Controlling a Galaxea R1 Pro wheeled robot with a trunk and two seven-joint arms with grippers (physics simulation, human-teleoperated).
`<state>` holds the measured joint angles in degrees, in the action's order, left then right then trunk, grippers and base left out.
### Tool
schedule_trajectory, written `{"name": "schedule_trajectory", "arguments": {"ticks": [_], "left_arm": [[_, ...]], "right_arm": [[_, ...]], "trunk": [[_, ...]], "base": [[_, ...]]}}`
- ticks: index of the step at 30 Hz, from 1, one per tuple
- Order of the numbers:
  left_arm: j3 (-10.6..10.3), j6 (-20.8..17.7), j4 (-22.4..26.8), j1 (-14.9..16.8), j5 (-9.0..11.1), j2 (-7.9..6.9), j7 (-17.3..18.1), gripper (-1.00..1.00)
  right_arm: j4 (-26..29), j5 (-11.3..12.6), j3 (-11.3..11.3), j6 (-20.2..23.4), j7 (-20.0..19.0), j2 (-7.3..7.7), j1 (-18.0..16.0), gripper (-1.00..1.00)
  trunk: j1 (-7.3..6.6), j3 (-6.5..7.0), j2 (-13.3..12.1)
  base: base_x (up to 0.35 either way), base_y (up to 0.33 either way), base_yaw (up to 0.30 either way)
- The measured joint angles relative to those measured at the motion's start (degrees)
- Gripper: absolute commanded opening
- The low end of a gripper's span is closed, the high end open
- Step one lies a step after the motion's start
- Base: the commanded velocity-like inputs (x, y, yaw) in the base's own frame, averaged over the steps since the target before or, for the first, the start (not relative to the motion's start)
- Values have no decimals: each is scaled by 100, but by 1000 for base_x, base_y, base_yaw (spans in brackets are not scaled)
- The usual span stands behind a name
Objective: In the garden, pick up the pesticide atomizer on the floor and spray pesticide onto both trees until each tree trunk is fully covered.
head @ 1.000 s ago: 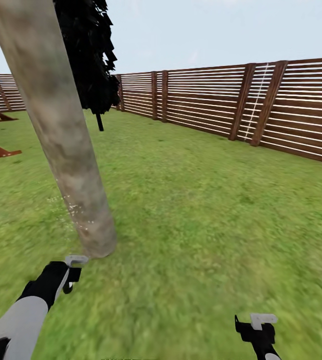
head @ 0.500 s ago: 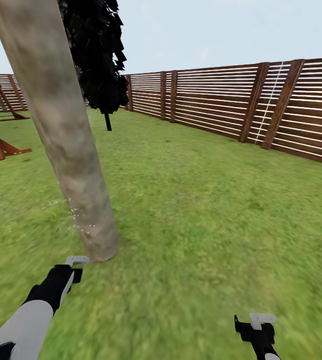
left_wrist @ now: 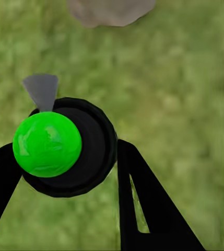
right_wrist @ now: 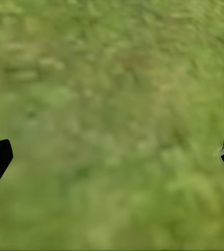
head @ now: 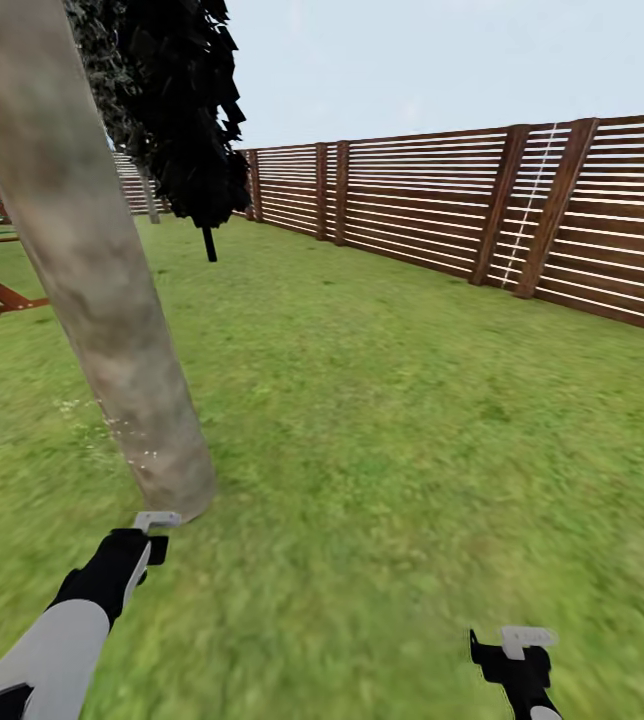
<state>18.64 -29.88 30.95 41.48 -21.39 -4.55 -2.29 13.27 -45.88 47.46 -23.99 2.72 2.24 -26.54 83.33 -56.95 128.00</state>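
— Counting one thick tree trunk [head: 102,290], its base just ahead of my left gripper [left_wrist: 65,172]'s fingers [left_wrist: 143,209], which clamp the pesticide atomizer [left_wrist: 65,146], green knob up.

— And the right?

— I've got the right gripper [right_wrist: 112,157] spread wide over bare grass [head: 412,420]. One black-leaved tree [head: 187,110], one slat fence [head: 482,210] beyond.

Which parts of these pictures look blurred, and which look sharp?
Head view: the fence is sharp, but the grass near the camera smears. Left wrist view: the green ball is crisp, the grass behind soft. Right wrist view: the grass is a blur throughout.
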Motion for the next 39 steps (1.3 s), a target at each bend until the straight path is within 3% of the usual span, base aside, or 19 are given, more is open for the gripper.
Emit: {"name": "schedule_trajectory", "arguments": {"ticks": [1,5,12,20,39], "left_arm": [[-2,6,-1,0,142,-5,-7,-100],[-9,9,-2,0,279,-10,-18,-100],[-10,9,-2,0,287,-11,-26,-100],[-17,9,-1,0,287,-16,-26,-100],[-18,9,7,0,271,-90,-44,-100]], "right_arm": [[0,0,0,0,-3,2,0,100],[0,-3,0,0,-8,2,0,100],[-7,-6,-7,0,-9,-4,0,100],[-9,-8,-9,0,-9,-5,0,100],[-7,-9,-9,0,-9,-5,0,100]], "trunk": [[0,0,0],[0,0,0],[0,0,0],[0,0,0],[0,0,0]], "base": [[0,-277,0],[0,-277,0],[0,-277,18],[35,-274,256],[235,-190,277]]}}
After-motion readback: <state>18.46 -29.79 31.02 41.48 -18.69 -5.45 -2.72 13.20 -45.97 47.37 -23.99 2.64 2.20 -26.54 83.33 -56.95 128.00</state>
